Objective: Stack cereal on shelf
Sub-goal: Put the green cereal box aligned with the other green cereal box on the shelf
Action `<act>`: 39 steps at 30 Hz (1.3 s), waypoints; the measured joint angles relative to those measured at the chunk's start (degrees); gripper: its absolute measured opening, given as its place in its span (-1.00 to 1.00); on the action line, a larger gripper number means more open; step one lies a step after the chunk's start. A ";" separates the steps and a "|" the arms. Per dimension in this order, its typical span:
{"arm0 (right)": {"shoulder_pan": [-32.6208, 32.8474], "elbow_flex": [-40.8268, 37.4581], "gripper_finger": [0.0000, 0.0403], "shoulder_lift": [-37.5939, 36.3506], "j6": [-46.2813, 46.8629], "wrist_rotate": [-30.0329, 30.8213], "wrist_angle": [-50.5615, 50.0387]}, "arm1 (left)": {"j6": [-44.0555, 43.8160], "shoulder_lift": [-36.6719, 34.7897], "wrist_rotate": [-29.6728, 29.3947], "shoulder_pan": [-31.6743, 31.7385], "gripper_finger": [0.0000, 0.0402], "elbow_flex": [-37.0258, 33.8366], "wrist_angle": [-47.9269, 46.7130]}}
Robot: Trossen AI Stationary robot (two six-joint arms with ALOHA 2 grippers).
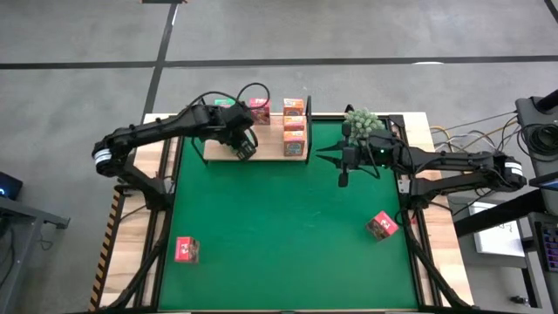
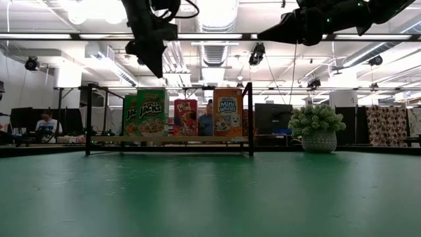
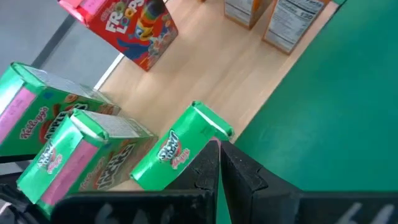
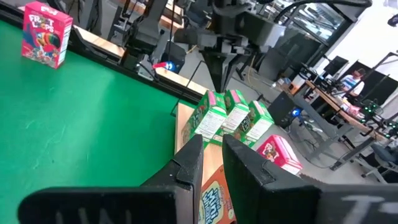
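The left hand (image 1: 245, 150) is pressed together with nothing in it, right above the green cereal boxes (image 2: 146, 113) on the shelf (image 1: 261, 150) at eleven o'clock on the surface (image 1: 288, 227). The right hand (image 1: 324, 157) waits at one o'clock; I cannot tell its fingers. Two red boxes (image 1: 187, 249) (image 1: 382, 225) lie at seven and four o'clock.

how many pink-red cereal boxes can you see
3: one pink-red cereal box on the shelf, one lying on the green mat near its front left, one near the right edge.
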 joint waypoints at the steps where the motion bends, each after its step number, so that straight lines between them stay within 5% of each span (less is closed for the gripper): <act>1: -0.08 -0.04 -0.74 -0.10 0.04 0.00 0.08 | -0.05 0.19 -0.81 0.06 -1.00 0.05 0.01; 39: -0.24 -0.11 -0.74 -0.06 -0.13 0.00 0.06 | -2.64 0.67 -3.74 1.32 -1.00 -7.03 5.63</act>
